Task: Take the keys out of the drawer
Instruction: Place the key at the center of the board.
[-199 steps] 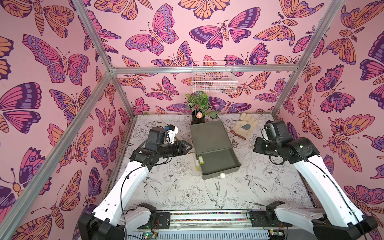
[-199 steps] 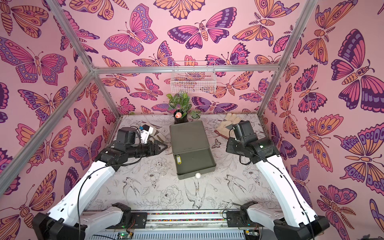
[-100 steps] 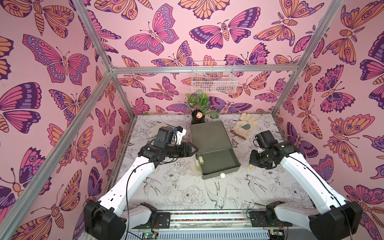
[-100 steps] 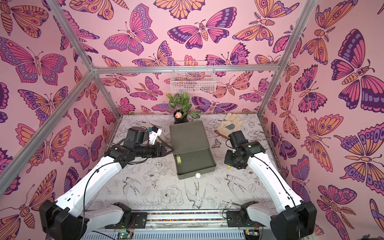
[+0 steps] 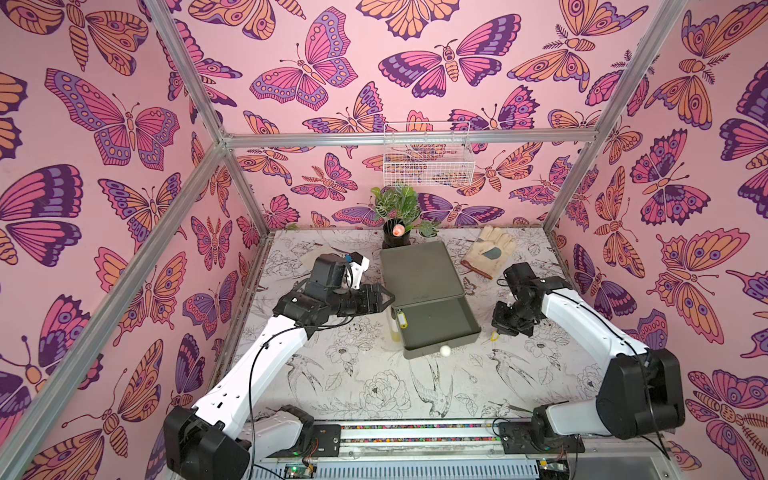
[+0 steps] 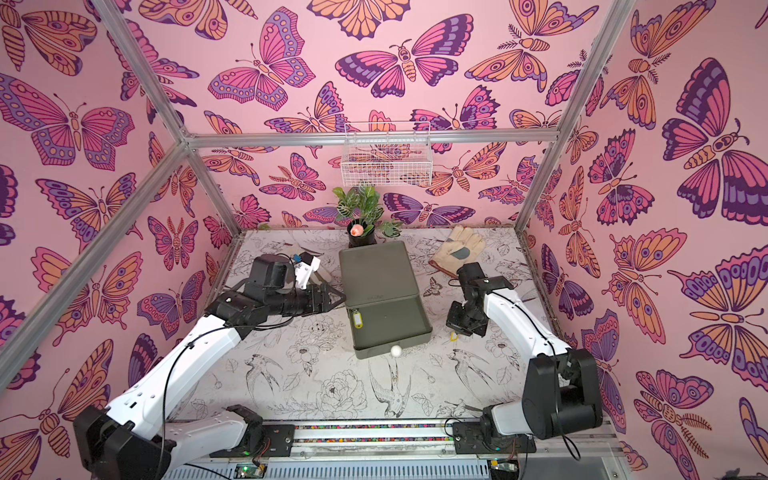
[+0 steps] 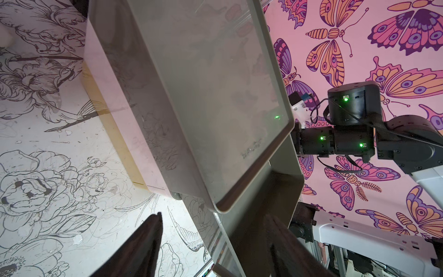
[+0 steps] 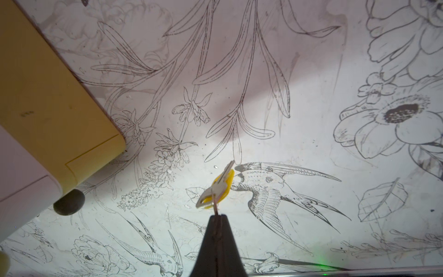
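The grey-green drawer [image 5: 440, 322] stands pulled out of its cabinet [image 5: 419, 270], white knob [image 5: 445, 351] toward me. One of the keys, with a yellow tag [image 5: 402, 320], lies in its left part. My right gripper [image 8: 217, 217] is shut on the ring of another yellow-tagged key [image 8: 218, 187], which hangs low over the table to the right of the drawer [image 6: 454, 336]. My left gripper [image 5: 390, 297] is open beside the cabinet's left side; its fingers [image 7: 153, 230] straddle the cabinet's near corner [image 7: 220, 206] without holding anything.
A potted plant [image 5: 397, 216] stands behind the cabinet. A work glove [image 5: 490, 251] lies at the back right. A white wire basket [image 5: 428, 156] hangs on the back wall. Metal frame posts edge the floral table [image 5: 374, 395].
My right arm has come down and forward, bringing the yellow-tagged key low over the table right of the drawer. My left gripper has edged right toward the cabinet, still open.
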Robot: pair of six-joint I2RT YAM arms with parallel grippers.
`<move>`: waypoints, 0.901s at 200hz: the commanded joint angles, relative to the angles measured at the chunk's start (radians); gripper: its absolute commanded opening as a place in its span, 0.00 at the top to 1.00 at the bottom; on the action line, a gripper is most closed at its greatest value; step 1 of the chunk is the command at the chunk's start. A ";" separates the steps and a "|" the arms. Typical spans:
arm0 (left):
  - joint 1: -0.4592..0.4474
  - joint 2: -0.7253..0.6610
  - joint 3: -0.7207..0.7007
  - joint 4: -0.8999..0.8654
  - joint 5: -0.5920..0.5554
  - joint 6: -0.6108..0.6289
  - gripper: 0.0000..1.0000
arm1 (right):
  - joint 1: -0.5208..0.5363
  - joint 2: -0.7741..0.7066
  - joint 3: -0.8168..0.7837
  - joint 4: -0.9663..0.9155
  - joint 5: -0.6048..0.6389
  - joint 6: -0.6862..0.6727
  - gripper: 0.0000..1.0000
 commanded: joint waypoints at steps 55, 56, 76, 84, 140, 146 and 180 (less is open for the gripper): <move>0.009 0.075 0.048 0.007 0.009 0.034 0.27 | -0.041 0.073 -0.006 0.046 0.023 -0.027 0.99; 0.009 0.076 0.048 0.007 0.009 0.034 0.27 | -0.041 0.074 -0.006 0.047 0.024 -0.027 0.99; 0.012 0.076 0.034 0.005 0.017 0.039 0.27 | -0.047 0.080 -0.010 0.052 0.038 -0.029 0.74; 0.014 0.076 0.034 0.005 0.022 0.039 0.27 | -0.048 0.073 -0.005 0.046 0.045 -0.030 0.66; 0.018 0.040 0.018 0.004 0.012 0.031 0.26 | -0.002 -0.176 0.162 0.032 -0.020 -0.054 0.49; 0.018 0.039 0.018 0.002 0.009 0.031 0.27 | 0.023 -0.204 0.187 0.050 -0.035 -0.051 0.48; 0.016 0.069 0.044 -0.001 0.019 0.027 0.27 | 0.236 -0.245 0.305 0.098 -0.068 -0.015 0.45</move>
